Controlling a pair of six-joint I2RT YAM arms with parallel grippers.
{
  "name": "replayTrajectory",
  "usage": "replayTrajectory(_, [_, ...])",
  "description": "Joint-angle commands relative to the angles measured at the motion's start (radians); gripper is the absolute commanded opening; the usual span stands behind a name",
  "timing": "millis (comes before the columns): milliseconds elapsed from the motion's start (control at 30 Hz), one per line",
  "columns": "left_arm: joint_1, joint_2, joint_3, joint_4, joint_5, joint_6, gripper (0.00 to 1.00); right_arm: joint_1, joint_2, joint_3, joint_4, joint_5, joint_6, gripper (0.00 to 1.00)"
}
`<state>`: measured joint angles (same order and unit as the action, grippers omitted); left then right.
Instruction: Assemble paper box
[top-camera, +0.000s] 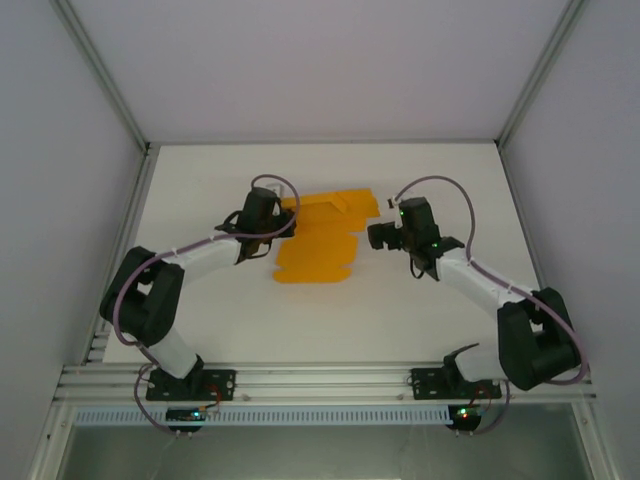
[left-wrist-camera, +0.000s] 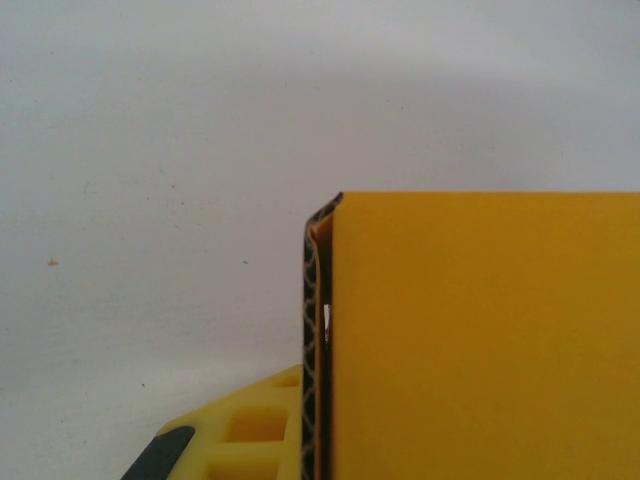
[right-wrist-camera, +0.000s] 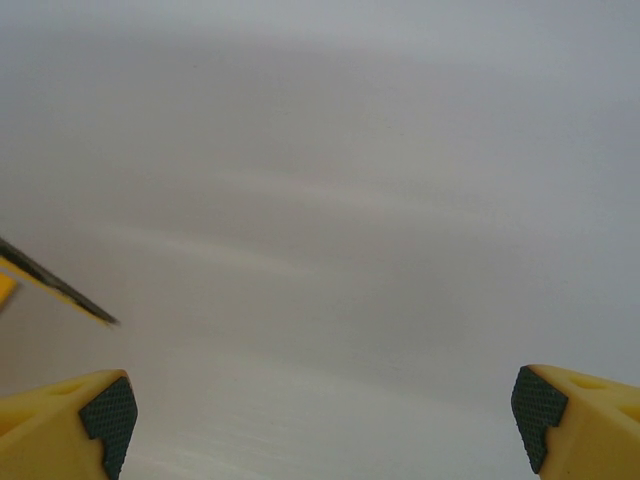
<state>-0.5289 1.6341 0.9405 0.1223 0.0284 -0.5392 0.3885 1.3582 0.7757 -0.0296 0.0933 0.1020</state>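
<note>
It's a lab cell (white walls (top-camera: 320, 70), aluminium frame (top-camera: 330, 382)).

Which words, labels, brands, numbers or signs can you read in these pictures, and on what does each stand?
No text can be read.
The paper box: plain orange-yellow card, no print.
The table: white, no print.
The left arm and right arm: any marking is too small to tell.
</note>
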Motion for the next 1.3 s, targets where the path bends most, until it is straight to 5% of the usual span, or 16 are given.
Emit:
replayTrajectory(0, [0.006, -0.033, -0.005, 0.004, 0.03, 0.018, 0.0, -0.008, 0.032, 0.063, 0.055, -0.11, 0.018, 0.99])
replayTrajectory(233, [-0.002, -0.015, 0.002, 0.02, 0.061, 0.022, 0.0, 0.017, 0.102, 0.141, 0.114, -0.188, -0.009, 0.99])
replayTrajectory(433, [-0.012, -0.008, 0.011, 0.016, 0.071, 0.003, 0.0, 0.078, 0.201, 0.215, 0.112, -0.12, -0.034, 0.99])
replayTrajectory(700, [-0.013, 0.002, 0.026, 0.005, 0.087, -0.039, 0.0, 0.219, 0.312, 0.259, 0.173, 0.362, -0.081, 0.99])
replayTrajectory(833, [-0.014, 0.003, 0.026, -0.007, 0.082, -0.036, 0.0, 0.258, 0.348, 0.294, 0.158, 0.483, -0.157, 0.99])
replayTrajectory(1067, [-0.006, -0.003, 0.026, -0.041, 0.066, -0.008, 0.0, 0.194, 0.199, 0.238, 0.055, 0.284, -0.161, 0.99])
replayTrajectory(1267, [0.0, -0.003, 0.033, -0.067, 0.085, 0.027, 0.0, 0.014, 0.022, 0.194, -0.107, -0.289, -0.18, 0.97])
